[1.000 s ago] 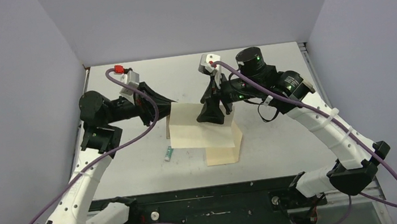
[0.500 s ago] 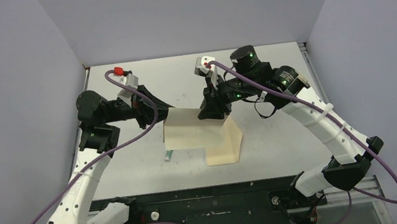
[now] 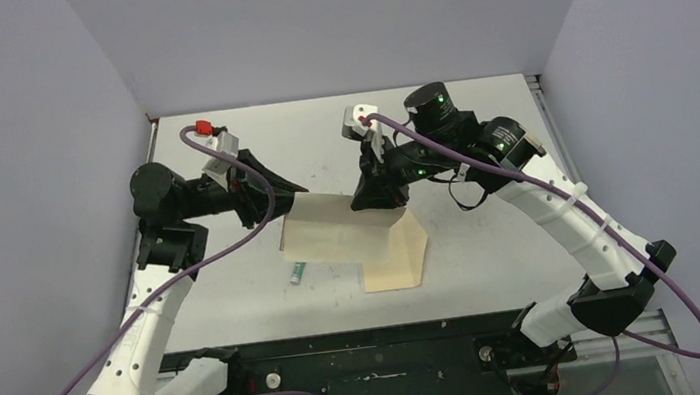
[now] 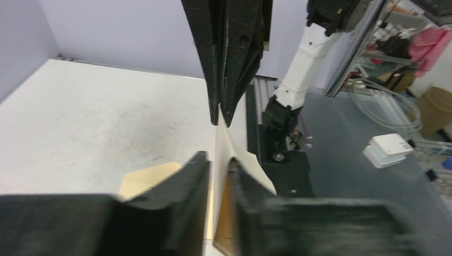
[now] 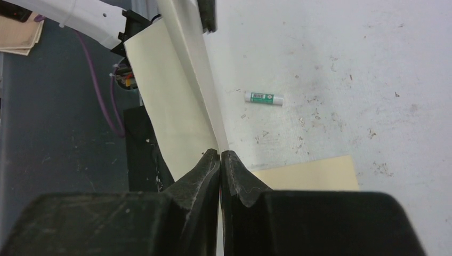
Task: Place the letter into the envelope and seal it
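Top external — left end effector (image 3: 298, 194) letting go of, right end effector (image 3: 374, 206) pinching pale cream paper envelope (image 3: 331, 236); we fear uneven pull tears it.

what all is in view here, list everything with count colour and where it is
envelope: one, pale cream, lifted above the table's middle, held by the right pincer, the left letting go
tan sheet: one, tan, flat on the table, partly under the envelope
small tube: one, white and green, on the table left of the tan sheet
table: one, white, scuffed
left pincer: one, black, opening at the envelope's left corner
right pincer: one, black, shut on the envelope's far edge
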{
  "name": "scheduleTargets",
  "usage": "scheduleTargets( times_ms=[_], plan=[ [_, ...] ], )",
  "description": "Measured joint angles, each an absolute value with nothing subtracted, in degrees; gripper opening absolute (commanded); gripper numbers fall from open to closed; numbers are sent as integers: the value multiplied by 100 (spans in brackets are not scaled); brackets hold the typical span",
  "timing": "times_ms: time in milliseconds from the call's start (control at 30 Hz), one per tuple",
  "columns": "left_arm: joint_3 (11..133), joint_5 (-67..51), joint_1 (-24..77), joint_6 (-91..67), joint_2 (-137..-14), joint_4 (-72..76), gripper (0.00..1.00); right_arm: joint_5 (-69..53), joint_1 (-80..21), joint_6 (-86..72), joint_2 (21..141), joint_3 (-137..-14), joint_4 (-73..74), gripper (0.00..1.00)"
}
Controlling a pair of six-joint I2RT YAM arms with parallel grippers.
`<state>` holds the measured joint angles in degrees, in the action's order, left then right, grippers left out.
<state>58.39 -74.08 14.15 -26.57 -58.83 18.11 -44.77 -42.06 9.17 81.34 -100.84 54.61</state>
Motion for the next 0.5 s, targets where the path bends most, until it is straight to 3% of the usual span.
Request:
scheduleTargets(
  times_ms=[67, 133, 300, 500],
  plan=[
    [5815, -7330, 1319, -2635, -5857, 1780, 53, -4320, -4209, 902, 8130, -10075, 5430, 5],
    [5778, -7190, 1177, -2471, -5795, 1623, 67, -4060, -4198, 858, 8097, -9994, 5301, 5],
    [5660, -6208, 843, -1927, -5561, 770, 82, -2974, -4154, 709, 7885, -9636, 4952, 5],
    [5586, -4351, 777, -1756, -5406, -40, 88, -928, -4115, 443, 7745, -9247, 4403, 5]
  ],
)
